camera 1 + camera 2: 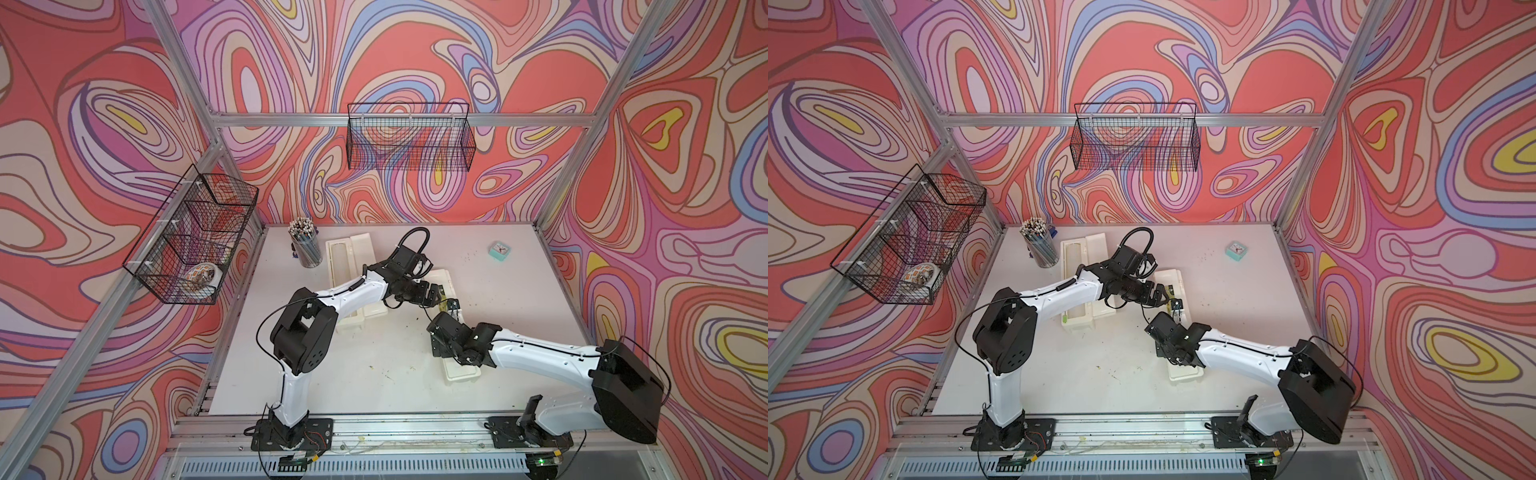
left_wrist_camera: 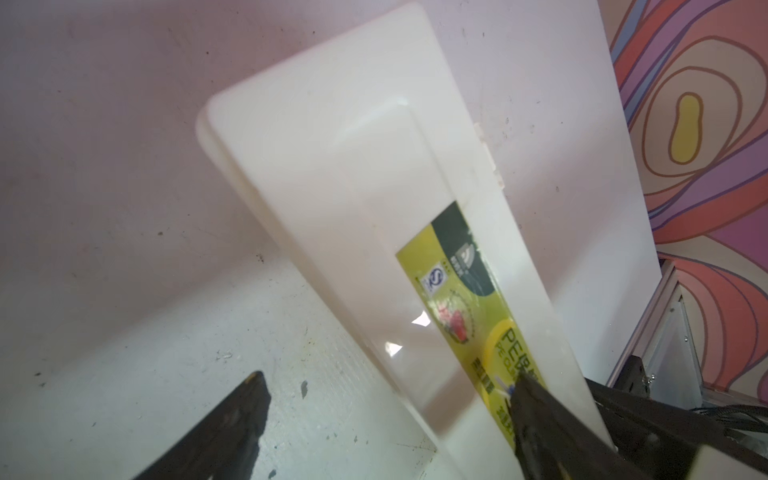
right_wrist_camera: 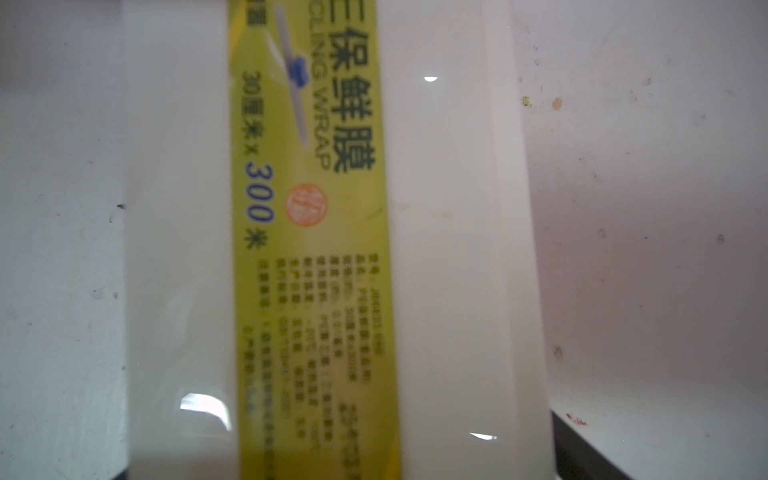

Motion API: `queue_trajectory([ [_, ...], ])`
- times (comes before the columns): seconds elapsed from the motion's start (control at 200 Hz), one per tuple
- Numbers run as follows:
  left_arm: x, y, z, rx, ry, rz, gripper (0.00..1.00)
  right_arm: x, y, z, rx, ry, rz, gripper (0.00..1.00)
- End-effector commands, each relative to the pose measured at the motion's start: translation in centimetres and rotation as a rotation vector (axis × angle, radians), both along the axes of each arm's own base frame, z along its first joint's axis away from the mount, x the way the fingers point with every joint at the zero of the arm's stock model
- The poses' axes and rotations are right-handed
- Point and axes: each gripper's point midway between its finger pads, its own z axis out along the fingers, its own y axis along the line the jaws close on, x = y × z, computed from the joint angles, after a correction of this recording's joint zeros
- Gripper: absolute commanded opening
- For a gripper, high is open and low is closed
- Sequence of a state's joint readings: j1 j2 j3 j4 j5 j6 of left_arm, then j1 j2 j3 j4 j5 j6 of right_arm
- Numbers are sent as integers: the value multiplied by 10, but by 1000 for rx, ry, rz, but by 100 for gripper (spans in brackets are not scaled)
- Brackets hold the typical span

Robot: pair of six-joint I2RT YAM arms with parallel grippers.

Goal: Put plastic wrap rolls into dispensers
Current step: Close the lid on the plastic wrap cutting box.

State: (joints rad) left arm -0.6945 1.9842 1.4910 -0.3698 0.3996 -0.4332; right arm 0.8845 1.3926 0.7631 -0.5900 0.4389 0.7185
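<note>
One dispenser [image 1: 460,371] lies shut at the table's middle right, with a yellow label [image 2: 453,282] along its lid. My left gripper [image 2: 386,419] hovers open over its far part, one finger [image 2: 237,424] over bare table and one finger [image 2: 540,428] over the label. My right gripper [image 1: 439,345] stands open low over the near part, and the lid [image 3: 449,249] fills that wrist view. A second dispenser [image 1: 340,266] lies open at the back left, partly under my left arm. No plastic wrap rolls show in any view.
A mesh cup of pencils [image 1: 306,249] stands at the back left and a small teal clock [image 1: 499,250] at the back right. Black wire baskets hang on the back wall [image 1: 409,141] and the left wall [image 1: 191,237]. Metal frame posts edge the table.
</note>
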Motion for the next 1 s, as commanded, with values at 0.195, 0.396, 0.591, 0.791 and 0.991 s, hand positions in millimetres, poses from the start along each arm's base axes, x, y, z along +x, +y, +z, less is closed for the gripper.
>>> queue_trajectory([
  [0.195, -5, -41, -8, -18, 59, -40, 91, 7, 18, -15, 104, 50, -61, 96],
  [0.396, 3, -51, -9, -21, 57, -60, 91, 24, 44, -11, 154, 50, -79, 96],
  [0.591, 4, -56, -12, -15, 71, -77, 91, 40, 64, -2, 160, 74, -114, 98],
  [0.791, 3, -53, -17, -15, 84, -59, 90, 37, 49, 22, 147, 70, -120, 98],
  [0.991, 4, -53, -22, -6, 98, -42, 88, 32, 31, 38, 212, 92, -101, 98],
])
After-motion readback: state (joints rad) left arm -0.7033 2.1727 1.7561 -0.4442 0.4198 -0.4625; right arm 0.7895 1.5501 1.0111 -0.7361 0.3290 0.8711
